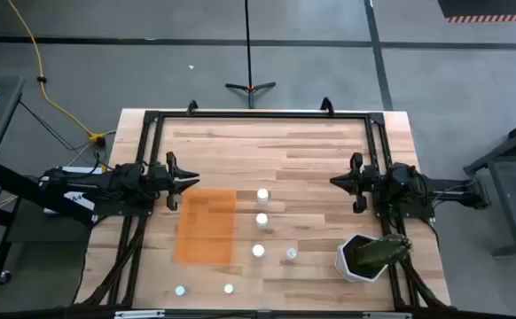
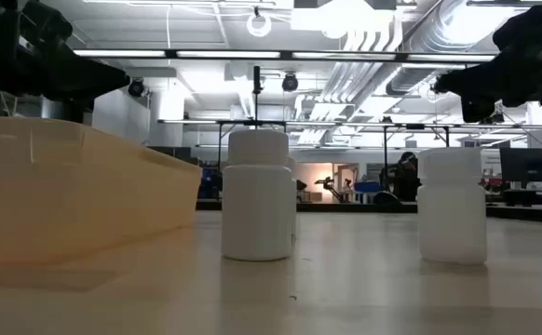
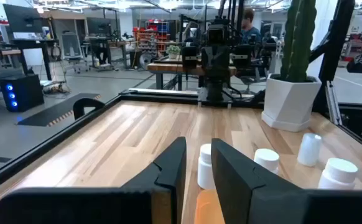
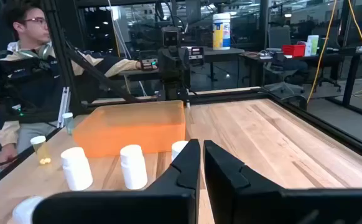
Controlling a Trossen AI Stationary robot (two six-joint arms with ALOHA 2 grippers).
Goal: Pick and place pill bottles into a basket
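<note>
Tray (image 1: 207,226) empty, left of worktop centre, nearer left edge. Six bottles loose on worktop: four (image 1: 261,195) in cluster just right of tray, two (image 1: 180,290) near front edge. None placed yet (whole job left, by look of it). Left gripper (image 1: 190,181) hovers at tray's back edge, fingers slightly apart, holding nothing. Right gripper (image 1: 336,182) waits toward right edge, fingers pressed together. Plant pot (image 1: 361,257) at front right corner.

Wooden table (image 1: 311,151) carries orange basket (image 1: 207,226), six bottles (image 1: 262,220) scattered beside it, white plant pot (image 1: 357,259) at corner.
</note>
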